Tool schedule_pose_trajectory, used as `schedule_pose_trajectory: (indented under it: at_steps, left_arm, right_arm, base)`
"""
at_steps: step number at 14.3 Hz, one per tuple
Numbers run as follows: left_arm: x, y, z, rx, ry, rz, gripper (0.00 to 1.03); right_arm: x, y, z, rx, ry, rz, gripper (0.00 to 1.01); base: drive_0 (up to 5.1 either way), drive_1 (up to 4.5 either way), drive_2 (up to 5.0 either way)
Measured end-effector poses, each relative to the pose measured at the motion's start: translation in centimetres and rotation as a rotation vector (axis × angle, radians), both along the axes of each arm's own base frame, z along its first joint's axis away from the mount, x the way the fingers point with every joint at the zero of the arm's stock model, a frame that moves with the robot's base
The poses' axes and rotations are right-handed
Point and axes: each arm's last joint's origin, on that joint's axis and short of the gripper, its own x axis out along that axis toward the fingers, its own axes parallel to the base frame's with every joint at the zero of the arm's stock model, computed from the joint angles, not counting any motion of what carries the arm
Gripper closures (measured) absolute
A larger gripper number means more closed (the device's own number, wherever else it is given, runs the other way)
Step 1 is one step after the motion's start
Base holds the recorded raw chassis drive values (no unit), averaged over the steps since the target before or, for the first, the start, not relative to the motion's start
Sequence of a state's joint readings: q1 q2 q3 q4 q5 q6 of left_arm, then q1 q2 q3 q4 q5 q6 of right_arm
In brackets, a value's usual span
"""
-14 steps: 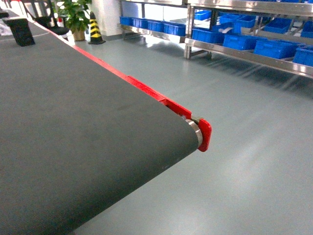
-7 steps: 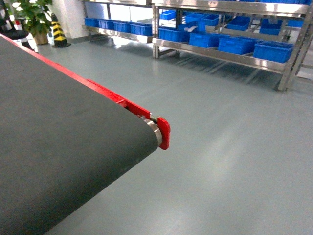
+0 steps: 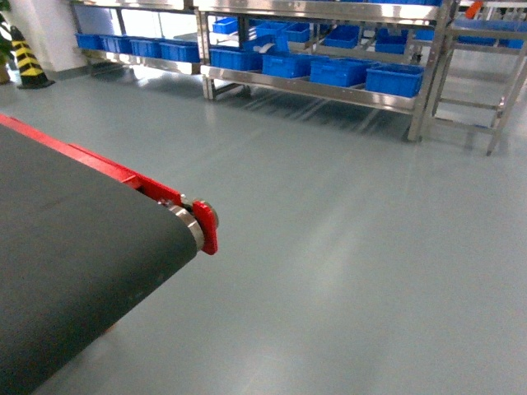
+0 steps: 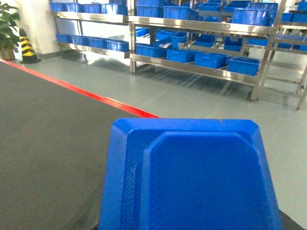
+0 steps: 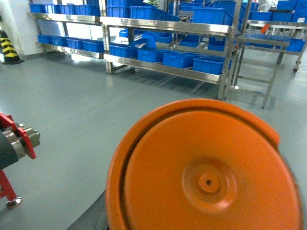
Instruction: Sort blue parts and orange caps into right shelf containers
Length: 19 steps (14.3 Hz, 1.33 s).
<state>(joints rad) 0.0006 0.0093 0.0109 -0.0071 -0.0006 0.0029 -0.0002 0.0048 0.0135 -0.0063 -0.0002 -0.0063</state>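
Observation:
A bright blue part (image 4: 192,177) with angular edges fills the lower half of the left wrist view, right at the camera and above the dark belt; my left gripper's fingers are hidden behind it. A round orange cap (image 5: 206,177) fills the lower right wrist view, held up over the grey floor and hiding that gripper's fingers. Neither gripper appears in the head view. The blue shelf containers (image 3: 394,80) stand in rows on steel racks across the floor, and bins (image 4: 244,65) (image 5: 208,64) show in both wrist views.
The dark conveyor belt (image 3: 74,247) with its red side rail (image 3: 107,169) ends at a roller (image 3: 193,226) on the left. Grey floor (image 3: 346,247) lies between it and the racks. A striped cone (image 3: 29,59) stands far left, a metal frame (image 3: 486,90) far right.
The head view has swung to the right: the belt's end has slid left in the frame, and the racks with blue bins have moved from the right edge toward the top centre.

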Motion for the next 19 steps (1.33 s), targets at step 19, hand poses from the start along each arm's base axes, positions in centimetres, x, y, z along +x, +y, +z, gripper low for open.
schedule_pose_trajectory:
  at_steps: [19]
  left_arm:
    - [0.0, 0.0, 0.0, 0.0, 0.0, 0.0, 0.6]
  right_arm:
    - [0.0, 0.0, 0.0, 0.0, 0.0, 0.0, 0.57]
  base:
    - [-1.5, -1.55, -1.5]
